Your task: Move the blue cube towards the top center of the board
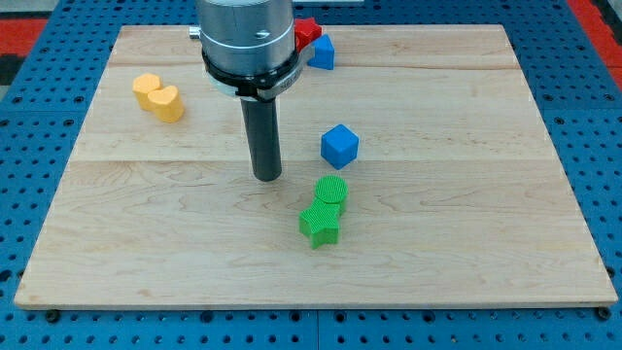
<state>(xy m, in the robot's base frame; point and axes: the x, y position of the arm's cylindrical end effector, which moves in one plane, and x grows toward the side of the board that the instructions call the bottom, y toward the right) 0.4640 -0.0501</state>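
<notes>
The blue cube (339, 146) sits right of the board's middle. My tip (267, 177) rests on the wooden board (466, 214), to the cube's left and slightly lower in the view, about a block and a half's width away, not touching it. A second blue block (323, 52) lies near the view's top center, next to a red block (307, 31) that the arm partly hides.
A green cylinder (331, 191) and a green star-shaped block (320, 224) touch each other just below the blue cube. Two yellow blocks (158, 97) sit together at the view's upper left. The arm's grey body (245, 39) covers the top center.
</notes>
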